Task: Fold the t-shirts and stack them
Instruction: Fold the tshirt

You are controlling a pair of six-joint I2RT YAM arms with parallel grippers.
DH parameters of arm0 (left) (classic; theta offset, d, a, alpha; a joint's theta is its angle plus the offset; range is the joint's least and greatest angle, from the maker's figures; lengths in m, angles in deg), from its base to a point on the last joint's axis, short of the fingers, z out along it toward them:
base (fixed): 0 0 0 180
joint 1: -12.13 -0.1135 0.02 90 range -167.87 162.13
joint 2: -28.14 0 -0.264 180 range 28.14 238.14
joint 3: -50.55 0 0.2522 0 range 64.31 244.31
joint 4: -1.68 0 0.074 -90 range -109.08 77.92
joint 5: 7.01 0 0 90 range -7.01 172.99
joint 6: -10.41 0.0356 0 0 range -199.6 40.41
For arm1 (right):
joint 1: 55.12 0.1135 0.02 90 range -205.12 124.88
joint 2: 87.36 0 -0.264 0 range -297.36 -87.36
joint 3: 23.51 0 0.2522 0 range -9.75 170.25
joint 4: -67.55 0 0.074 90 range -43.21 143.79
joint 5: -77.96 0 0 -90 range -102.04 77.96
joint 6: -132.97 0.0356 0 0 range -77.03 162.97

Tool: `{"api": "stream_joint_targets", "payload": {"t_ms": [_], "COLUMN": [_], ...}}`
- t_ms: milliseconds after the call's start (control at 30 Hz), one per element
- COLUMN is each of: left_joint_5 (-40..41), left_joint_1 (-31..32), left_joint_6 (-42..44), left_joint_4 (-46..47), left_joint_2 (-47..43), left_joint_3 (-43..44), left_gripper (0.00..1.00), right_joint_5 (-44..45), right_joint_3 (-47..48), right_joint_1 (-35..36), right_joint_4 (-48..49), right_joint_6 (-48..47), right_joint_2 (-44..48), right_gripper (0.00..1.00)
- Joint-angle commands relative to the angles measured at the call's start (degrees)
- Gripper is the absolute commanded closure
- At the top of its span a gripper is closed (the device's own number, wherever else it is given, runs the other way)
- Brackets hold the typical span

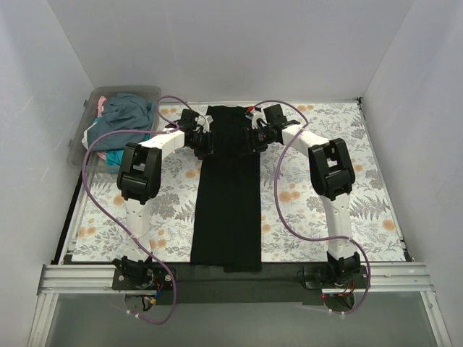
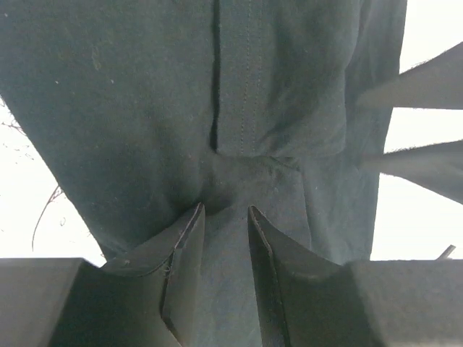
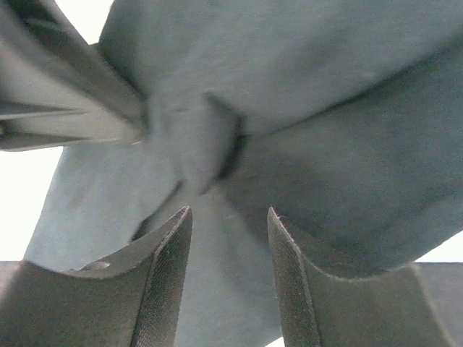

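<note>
A black t-shirt (image 1: 228,195) lies folded into a long narrow strip down the middle of the floral table. Both grippers are at its far end. My left gripper (image 1: 205,142) is at the strip's left edge; in the left wrist view its jaws (image 2: 224,211) stand narrowly apart with puckered black cloth (image 2: 145,108) pinched between them. My right gripper (image 1: 253,137) is at the right edge; in the right wrist view its jaws (image 3: 230,211) are apart over the cloth (image 3: 325,130). Slate-blue, teal and pink shirts (image 1: 124,116) lie heaped in the bin.
A clear plastic bin (image 1: 85,129) stands at the far left corner against the white wall. The floral table covering (image 1: 325,202) shows on both sides of the strip. White walls close in the left, back and right.
</note>
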Motion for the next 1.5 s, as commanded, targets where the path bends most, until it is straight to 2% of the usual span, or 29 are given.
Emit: {"api": "stream_joint_targets", "payload": {"t_ms": [0, 467, 733, 900, 1000, 1100, 1133, 1167, 1233, 1300, 1367, 1400, 1467], "left_joint_5": [1.24, 1.68, -0.25, -3.76, -6.31, -8.15, -8.77, -9.56, -12.63, -16.49, -19.57, -20.72, -21.96], "left_joint_1": [-0.62, -3.52, -3.79, -3.79, -3.88, -4.23, -4.66, -4.93, -5.72, -7.74, -10.55, -11.17, -12.22], "left_joint_6": [0.27, 1.06, 0.09, -0.34, 0.27, 2.37, 3.08, 5.52, 8.95, 15.54, 21.42, 28.93, 36.71], "left_joint_4": [1.09, -0.14, -1.72, -2.16, -1.63, -0.76, -0.14, 1.43, 2.85, 2.42, -1.43, -3.37, -10.02], "left_joint_2": [1.64, 10.17, 12.55, 10.27, 4.83, -2.9, -8.14, -10.98, -17.3, -25.74, -33.02, -35.24, -39.9], "left_joint_3": [0.48, 11.64, 16.65, 17.36, 16.13, 12.97, 9.13, 6.75, 1.3, -5.91, -11.43, -13.04, -18.2], "left_gripper": [0.7, 0.72, 0.71, 0.68, 0.6, 0.42, 0.38, 0.29, 0.22, 0.11, 0.07, 0.07, 0.1], "right_joint_5": [1.61, 2.14, 2.75, -0.4, -2.07, -2.95, -3.31, -4.01, -6.29, -5.69, -3.85, -1.49, 1.77], "right_joint_3": [0.91, 13.47, 16.11, 15.94, 14.54, 12.7, 10.25, 8.57, 4.53, -1.79, -6.88, -11.0, -15.24], "right_joint_1": [-1.21, -4.55, -5.25, -5.43, -5.34, -5.34, -5.34, -5.25, -4.64, -2.46, -0.17, 2.46, 5.11], "right_joint_4": [5.07, 5.78, 5.69, 5.69, 5.17, 2.01, 0.0, -0.8, -4.21, -7.82, -12.83, -14.59, -19.86], "right_joint_6": [1.4, 2.11, 1.14, 0.7, -1.05, -5.52, -6.67, -7.9, -11.41, -15.27, -21.69, -25.89, -29.87], "right_joint_2": [-1.77, -11.35, -13.38, -9.53, -3.92, 2.76, 4.71, 6.73, 12.97, 19.71, 24.57, 29.03, 33.1], "right_gripper": [0.48, 0.5, 0.5, 0.37, 0.26, 0.18, 0.17, 0.16, 0.14, 0.14, 0.13, 0.12, 0.1]}}
